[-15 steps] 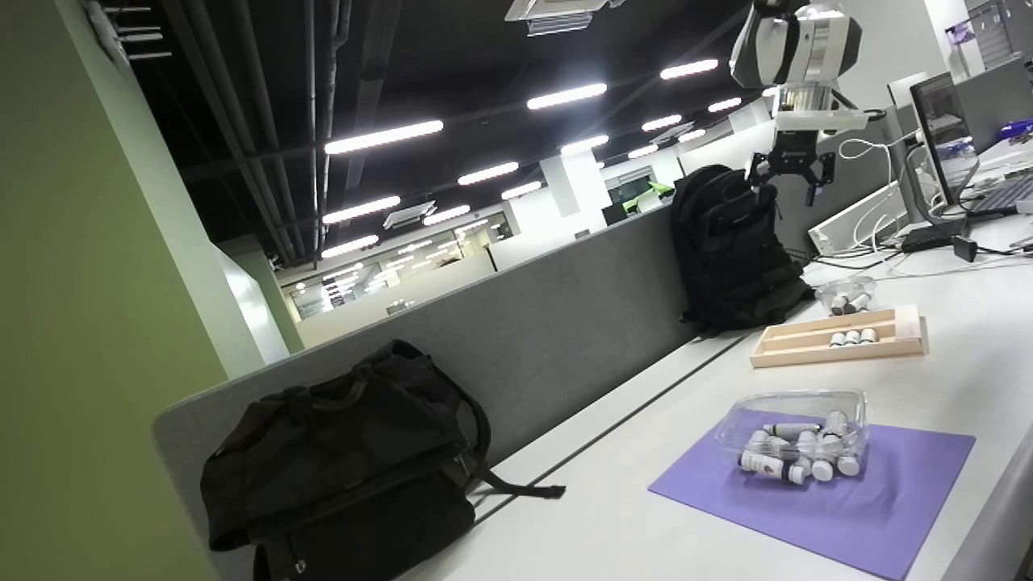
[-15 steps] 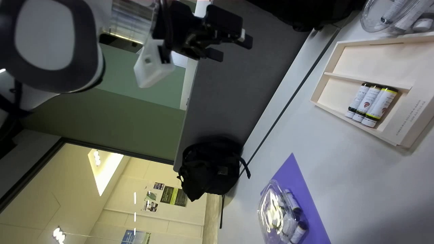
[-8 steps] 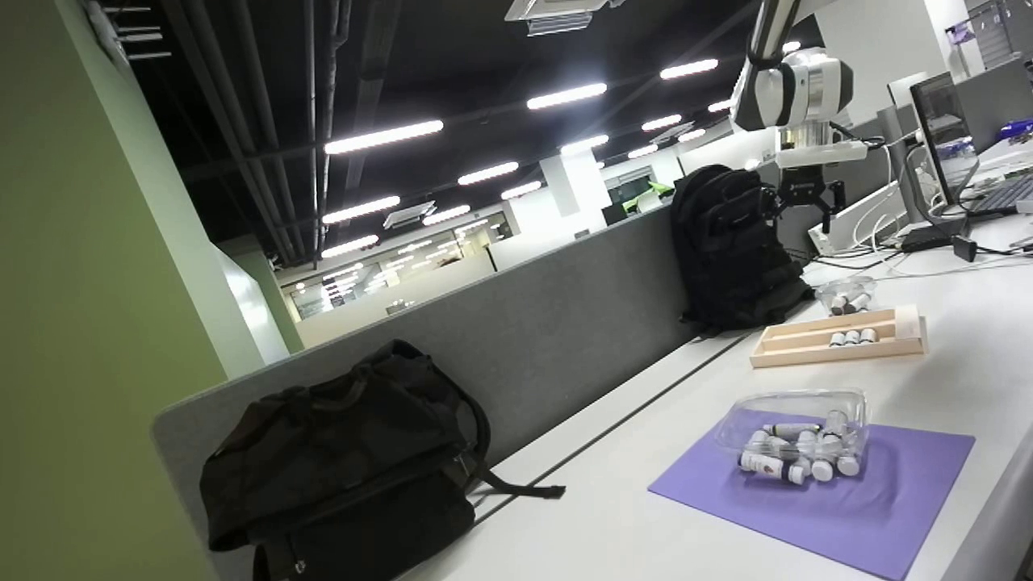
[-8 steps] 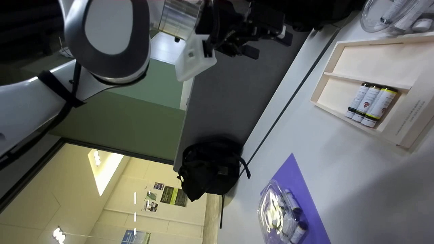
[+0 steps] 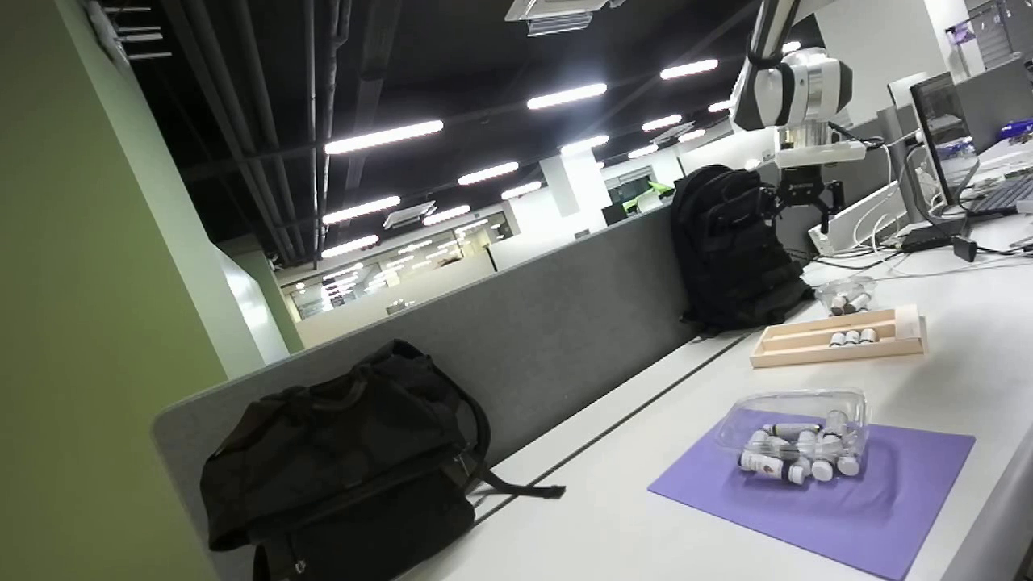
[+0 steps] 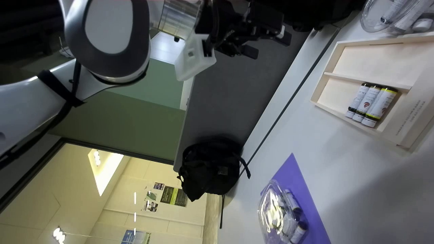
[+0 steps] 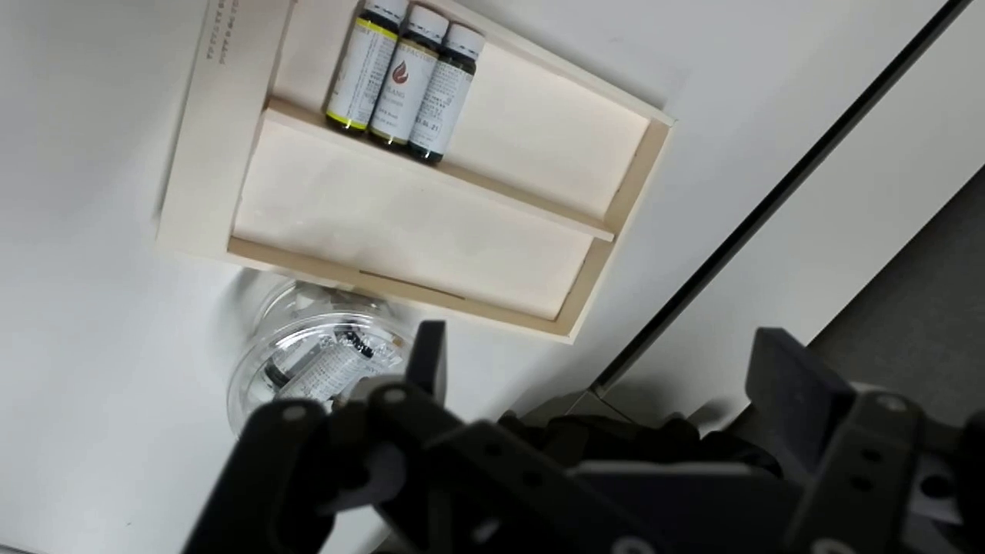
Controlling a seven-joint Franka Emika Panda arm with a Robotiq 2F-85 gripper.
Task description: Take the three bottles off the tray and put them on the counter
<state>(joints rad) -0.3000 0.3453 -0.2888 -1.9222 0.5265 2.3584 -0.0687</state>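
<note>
Three small bottles with pale labels (image 7: 404,88) lie side by side in one compartment of the light-wood tray (image 7: 415,223) in the wrist view. The bottles (image 6: 368,103) (image 5: 853,338) and the tray (image 6: 373,61) (image 5: 839,357) also show in both exterior views. The tray rests on the off-white counter (image 7: 77,231), also seen in both exterior views (image 5: 613,500) (image 6: 305,135). My gripper (image 7: 596,338) is open, with nothing between its fingers. It hangs above the counter, beside the tray and near the backpack and divider, in both exterior views (image 5: 796,219) (image 6: 269,45).
A round clear container (image 7: 323,369) with bottles stands close to the tray. A purple mat (image 5: 928,468) bears a clear box (image 5: 791,403) with several bottles. One black backpack (image 5: 734,258) leans on the grey divider (image 5: 581,315); another (image 5: 347,468) lies farther along.
My gripper has come down toward the counter, in front of the backpack. In the last half second it has hardly moved. The bottles and tray have not moved.
</note>
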